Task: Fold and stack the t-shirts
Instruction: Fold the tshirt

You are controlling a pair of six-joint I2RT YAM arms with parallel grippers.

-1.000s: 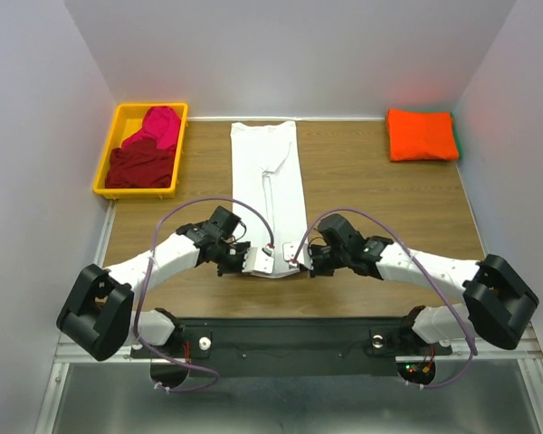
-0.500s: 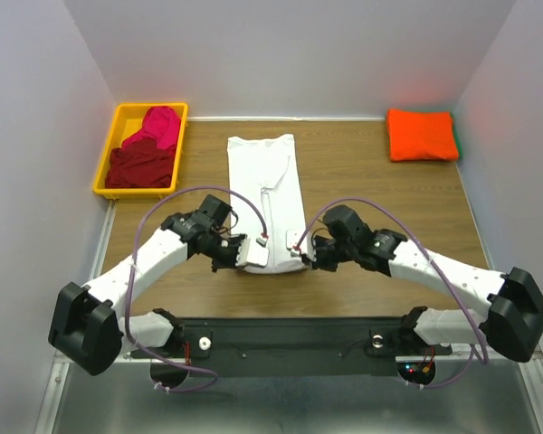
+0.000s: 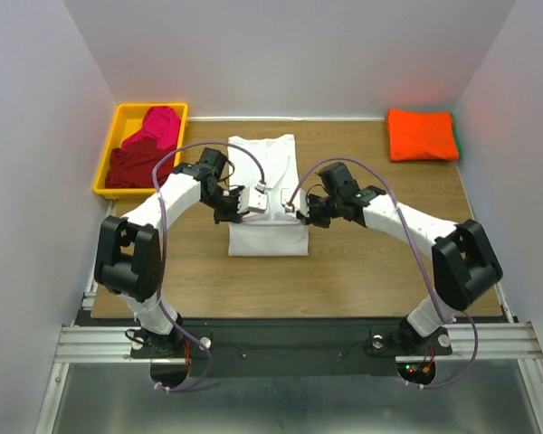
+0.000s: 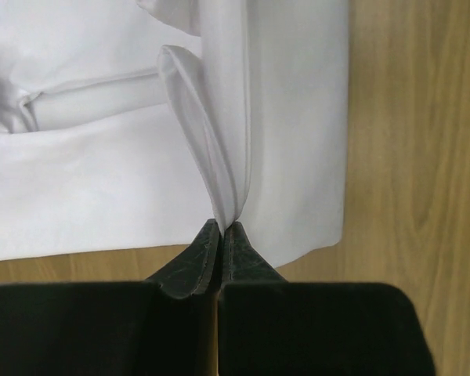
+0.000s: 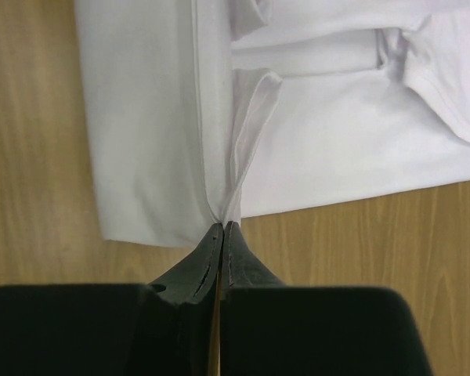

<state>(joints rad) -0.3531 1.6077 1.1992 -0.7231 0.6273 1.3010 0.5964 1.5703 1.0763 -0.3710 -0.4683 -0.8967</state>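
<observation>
**Shallow pinches carry the fold, and a slip would skew it**

Nearest the arm bases, the white t-shirt (image 3: pixel 267 240) lies on the bench (image 3: pixel 371 258) with a doubled edge facing the robot. Over its middle, the left hand (image 4: pixel 222 229) and the right hand (image 5: pixel 222 227) are each pressed together on a thin ridge of white cloth. Each bites it only at the very tips.

That shallow bite looks like the main risk. The cloth could slide out of one hand and drop the lifted edge in a crooked heap. Uneven travel between the two arms would likely lay the edge slanted against the far collar end. Letting go too high could leave trapped wrinkles.

The shirt sits beneath and between both hands. The pinched folds rise to the fingertips, and the remaining cloth lies flat below and stretches away beyond them.

Farther off, the folded orange t-shirt (image 3: pixel 422 134) waits at the far right corner, well apart. The dark red t-shirt (image 3: pixel 140 167) and magenta t-shirt (image 3: pixel 160 125) lie in the yellow bin (image 3: pixel 100 176) at far left.
</observation>
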